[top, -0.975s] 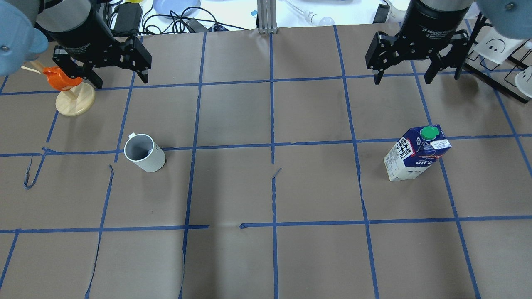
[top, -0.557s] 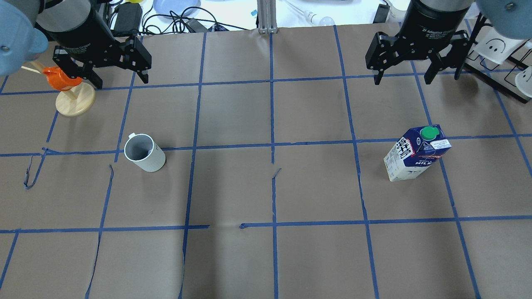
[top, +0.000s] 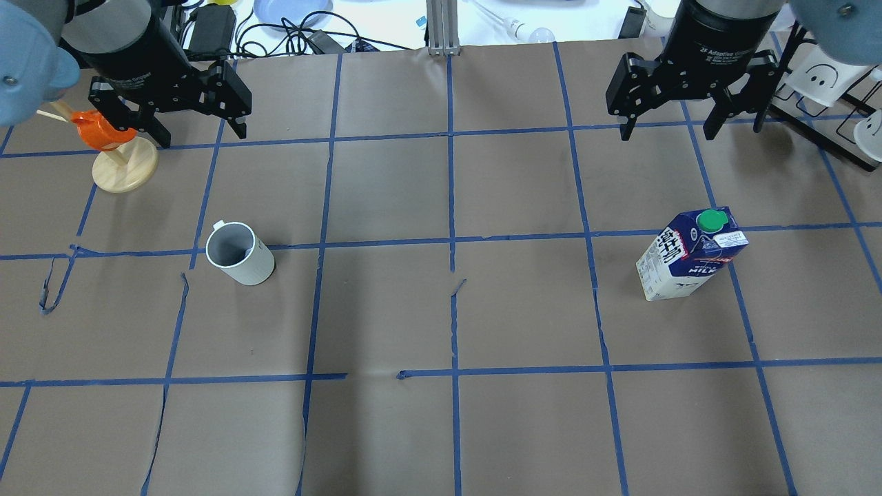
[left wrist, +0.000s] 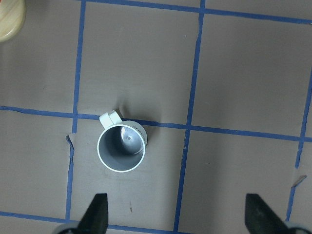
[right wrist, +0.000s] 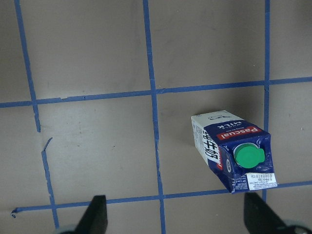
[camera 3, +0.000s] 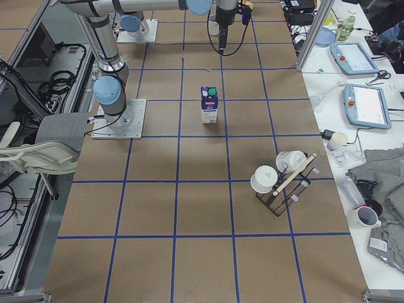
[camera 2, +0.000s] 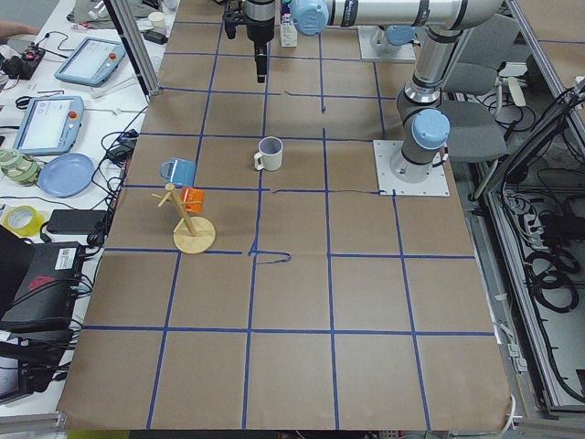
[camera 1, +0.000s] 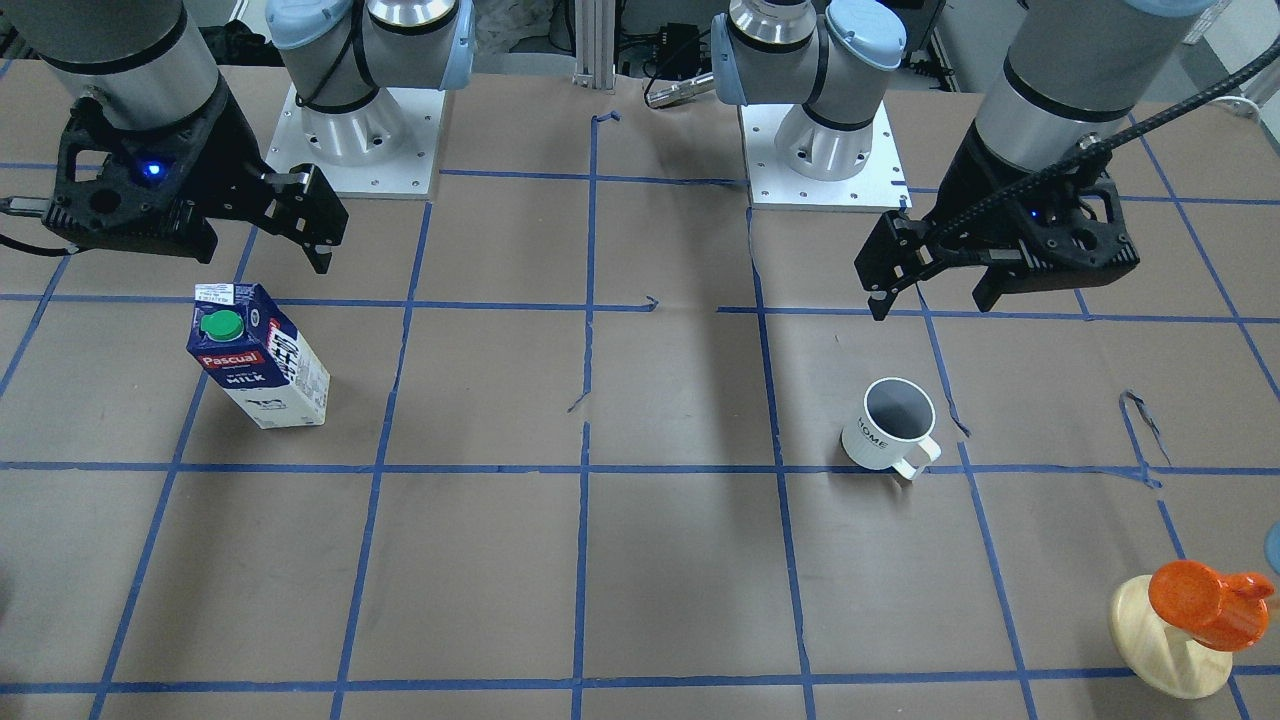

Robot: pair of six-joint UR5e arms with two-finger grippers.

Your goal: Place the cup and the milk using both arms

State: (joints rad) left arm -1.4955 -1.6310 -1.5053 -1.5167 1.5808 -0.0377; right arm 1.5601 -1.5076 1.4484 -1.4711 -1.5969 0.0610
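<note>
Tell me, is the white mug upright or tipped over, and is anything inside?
Upright and empty: the mug stands on its base, mouth up, and the left wrist view shows its bare grey bottom.

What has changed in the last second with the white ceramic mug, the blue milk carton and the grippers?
Nothing visibly changed. The white ceramic mug and the dark-blue and white milk carton stand untouched on the brown table, and the left gripper and right gripper hover open, empty.

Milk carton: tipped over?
No, the milk stands upright on its base with its green cap at the top.
</note>
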